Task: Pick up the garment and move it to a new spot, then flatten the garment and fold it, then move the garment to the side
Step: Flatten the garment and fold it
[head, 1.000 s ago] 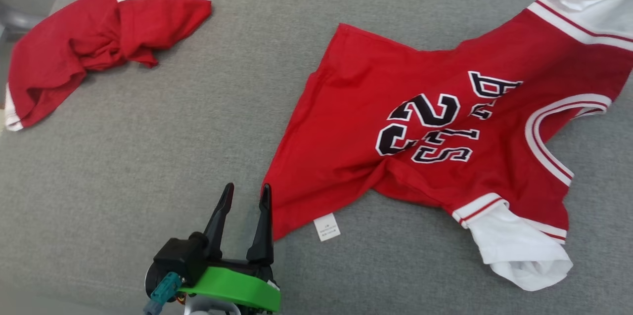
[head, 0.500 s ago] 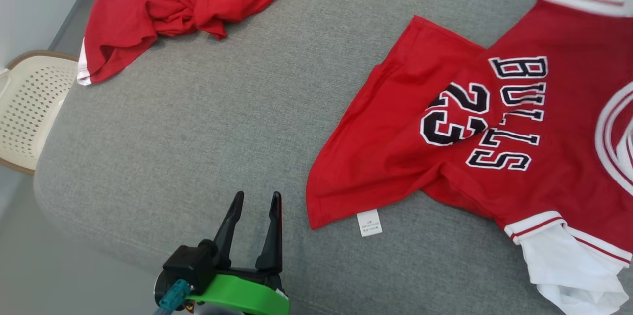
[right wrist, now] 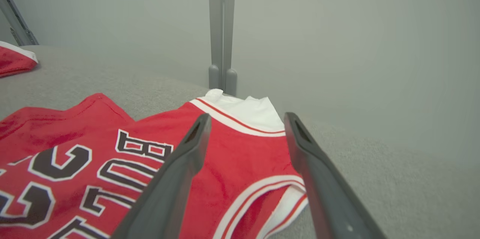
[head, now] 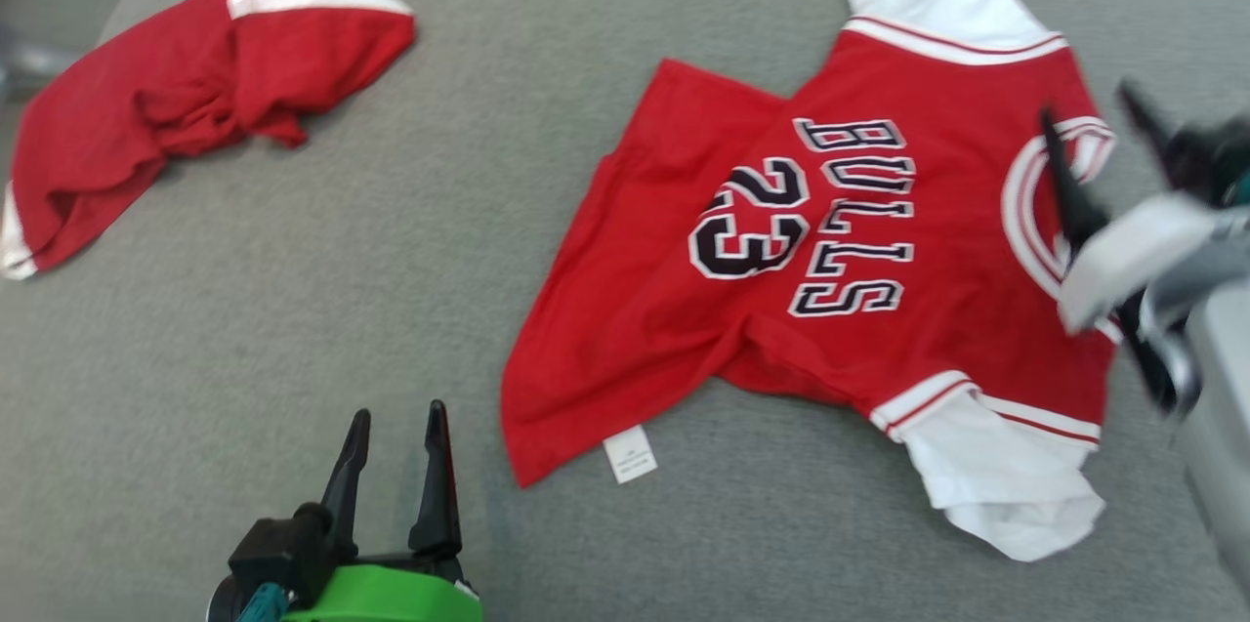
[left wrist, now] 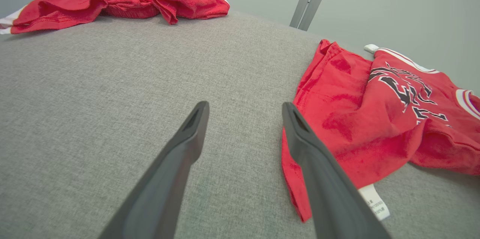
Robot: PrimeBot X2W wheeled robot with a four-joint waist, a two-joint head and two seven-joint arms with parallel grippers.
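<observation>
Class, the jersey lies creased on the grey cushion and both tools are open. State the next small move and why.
Probably slide the left tool to the near hem corner of the jersey and pinch it: that corner lies beside the open tool, and a crease bunches the cloth, so flattening looks unfinished.

The jersey (head: 830,251) is lying spread on the right half of the padded surface (head: 391,261), with its collar end pointing towards the robot's right and its hem towards the middle. The other garment (head: 186,95) is sitting at the far left corner, well apart from the jersey, with bare surface between them. A care label (head: 630,454) is sticking out at the jersey's near hem corner. The left gripper (head: 398,412) is hanging over the near part of the surface, just left of that corner and apart from it. The right gripper (head: 1086,103) is hovering over the jersey's collar end. An upright post (right wrist: 222,25) is standing behind the far edge, beyond the jersey's far sleeve.
</observation>
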